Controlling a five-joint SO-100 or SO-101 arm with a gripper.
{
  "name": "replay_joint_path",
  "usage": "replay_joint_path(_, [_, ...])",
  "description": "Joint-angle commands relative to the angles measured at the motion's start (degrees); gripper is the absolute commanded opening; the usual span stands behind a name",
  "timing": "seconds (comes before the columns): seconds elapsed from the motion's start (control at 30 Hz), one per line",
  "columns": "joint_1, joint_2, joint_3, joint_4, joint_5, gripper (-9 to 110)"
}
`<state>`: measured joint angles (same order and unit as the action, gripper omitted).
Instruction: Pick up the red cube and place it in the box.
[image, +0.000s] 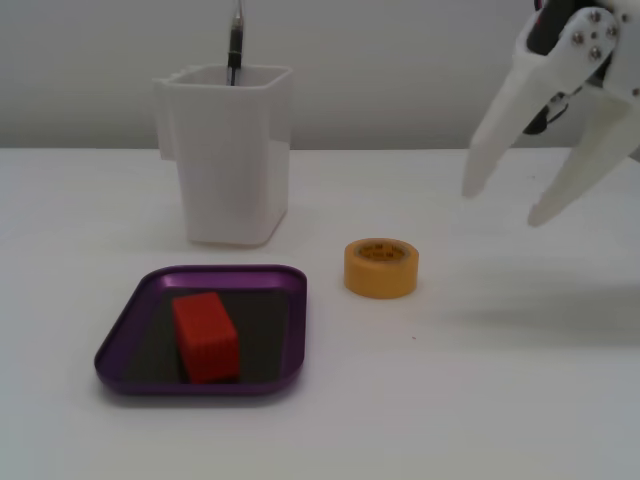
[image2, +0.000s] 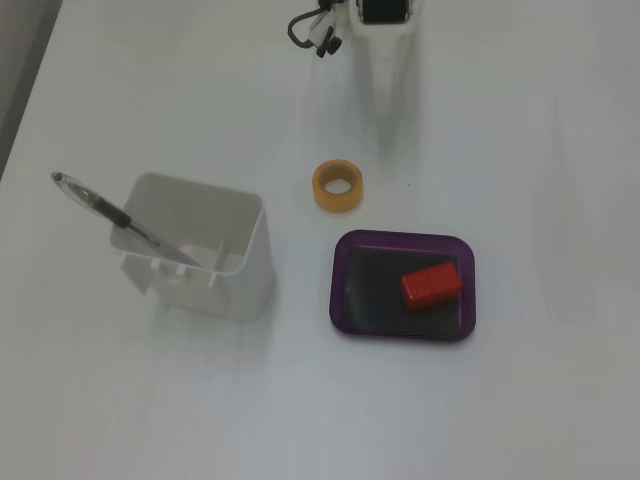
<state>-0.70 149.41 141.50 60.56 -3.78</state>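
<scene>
Judging by its look, you had an easy object on your hands: the red cube (image: 205, 336) was a small matte block with flat, squared faces, probably light and rigid, and its dull surface did not look slippery or fragile. It lay inside the box (image: 131, 309), resting on the dark bottom toward the middle of the tray, and in a fixed view from above it (image2: 431, 286) sat slightly skewed to the purple rim (image2: 345, 322), nearer the right-hand wall than the left. If you had needed to take it again, your best hold would have been across two opposite flat sides, low enough for both pads to bear squarely, coming straight down so the raised rim did not catch a finger. You had the gripper (image: 505, 205) well apart from the tray, up at the right of the front fixed view, with its two white fingers (image: 497, 135) partly open, empty and touching nothing. Between it and the box stood the yellow tape roll (image: 381, 267), clear of both, and the white container (image: 226, 150) with its pen (image: 236, 45) stood behind the tray, so the placing looked done
</scene>
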Motion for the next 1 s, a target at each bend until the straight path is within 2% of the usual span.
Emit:
replay_joint_path(0.0, [-0.26,8.96,7.12,-3.87,-0.26,16])
replay_joint_path(0.6, [-0.35,47.72,36.3,-3.43,0.53,15])
replay_joint_path(0.87, [-0.44,48.25,37.35,-1.93,0.7,14])
replay_joint_path(0.97, [-0.44,48.25,37.35,-0.88,0.7,4])
